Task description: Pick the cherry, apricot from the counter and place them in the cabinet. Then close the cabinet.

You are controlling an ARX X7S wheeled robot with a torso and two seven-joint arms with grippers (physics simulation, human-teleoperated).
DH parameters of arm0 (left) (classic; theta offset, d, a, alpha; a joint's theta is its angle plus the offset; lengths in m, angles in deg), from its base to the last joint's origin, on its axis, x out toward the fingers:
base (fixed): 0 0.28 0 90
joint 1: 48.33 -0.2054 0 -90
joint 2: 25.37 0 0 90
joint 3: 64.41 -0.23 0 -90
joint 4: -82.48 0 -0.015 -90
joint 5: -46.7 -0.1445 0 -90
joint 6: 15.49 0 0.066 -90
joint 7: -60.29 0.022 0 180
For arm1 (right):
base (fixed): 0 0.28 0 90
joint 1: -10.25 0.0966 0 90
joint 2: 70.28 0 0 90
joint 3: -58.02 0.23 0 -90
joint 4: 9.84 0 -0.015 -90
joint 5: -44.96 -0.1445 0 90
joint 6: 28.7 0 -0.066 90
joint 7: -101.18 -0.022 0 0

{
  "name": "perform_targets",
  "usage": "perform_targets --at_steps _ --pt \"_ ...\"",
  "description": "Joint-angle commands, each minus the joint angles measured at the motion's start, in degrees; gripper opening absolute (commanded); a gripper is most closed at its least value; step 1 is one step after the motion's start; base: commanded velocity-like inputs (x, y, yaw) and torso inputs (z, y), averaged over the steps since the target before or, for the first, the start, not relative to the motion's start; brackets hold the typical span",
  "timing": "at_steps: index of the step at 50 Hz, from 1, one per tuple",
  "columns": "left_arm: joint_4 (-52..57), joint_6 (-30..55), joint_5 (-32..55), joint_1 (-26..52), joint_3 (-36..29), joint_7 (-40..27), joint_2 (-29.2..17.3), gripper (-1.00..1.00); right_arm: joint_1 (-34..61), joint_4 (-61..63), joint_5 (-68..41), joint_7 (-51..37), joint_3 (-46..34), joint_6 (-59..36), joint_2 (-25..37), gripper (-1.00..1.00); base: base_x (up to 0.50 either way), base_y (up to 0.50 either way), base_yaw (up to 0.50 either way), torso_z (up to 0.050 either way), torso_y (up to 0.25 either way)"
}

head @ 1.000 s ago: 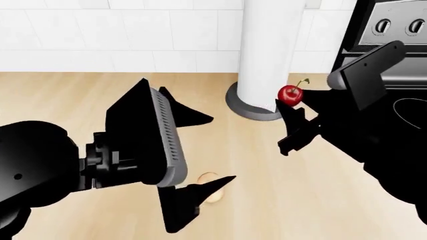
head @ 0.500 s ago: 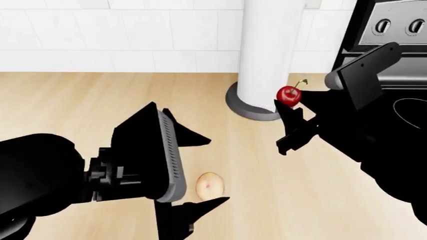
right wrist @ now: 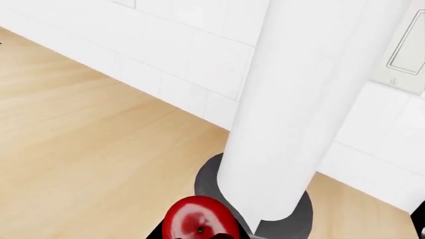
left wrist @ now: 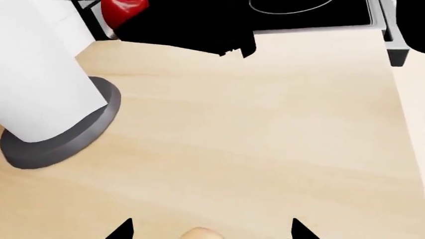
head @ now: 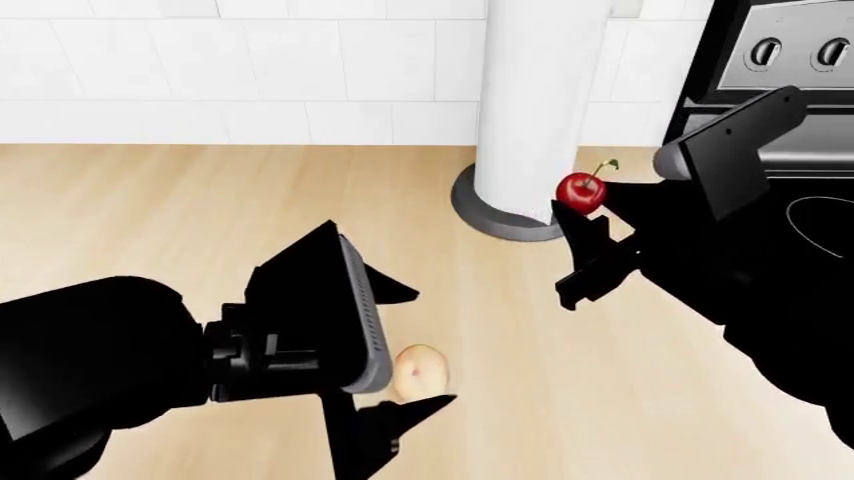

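Note:
The apricot [head: 420,368], pale beige-orange, lies on the light wood counter [head: 160,200]. My left gripper [head: 400,350] is open and low over the counter, one finger on each side of the apricot, not touching it. In the left wrist view the apricot [left wrist: 199,233] shows at the frame's edge between the two black fingertips [left wrist: 123,230]. My right gripper [head: 583,205] is shut on the red cherry [head: 579,190] and holds it in the air beside the paper towel roll. The cherry fills the jaws in the right wrist view [right wrist: 199,221]. The cabinet is out of view.
A tall white paper towel roll [head: 534,100] on a grey round base [head: 501,215] stands at the back by the tiled wall. A black stovetop [head: 807,215] with knobs [head: 767,50] lies to the right, behind my right arm.
My left gripper has dropped lower and nearer, so the apricot now sits between its open fingers. The right gripper with the cherry has stayed still.

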Motion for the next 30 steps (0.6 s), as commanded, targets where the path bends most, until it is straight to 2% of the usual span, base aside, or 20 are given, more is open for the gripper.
perform_targets --at_steps 1,30 --pt "-1.13 -1.3 -2.17 -1.55 -2.97 0.07 -0.63 1.0 -0.13 -0.2 0.25 0.31 -0.14 0.49 0.3 -1.0 0.0 0.0 0.0 0.0 0.0" --pt "-5.92 -4.88 -7.33 -2.71 -9.08 0.9 -0.93 1.0 -1.05 -0.37 -0.05 -0.25 -0.16 1.48 0.52 -1.0 0.0 0.0 0.0 0.0 0.0"
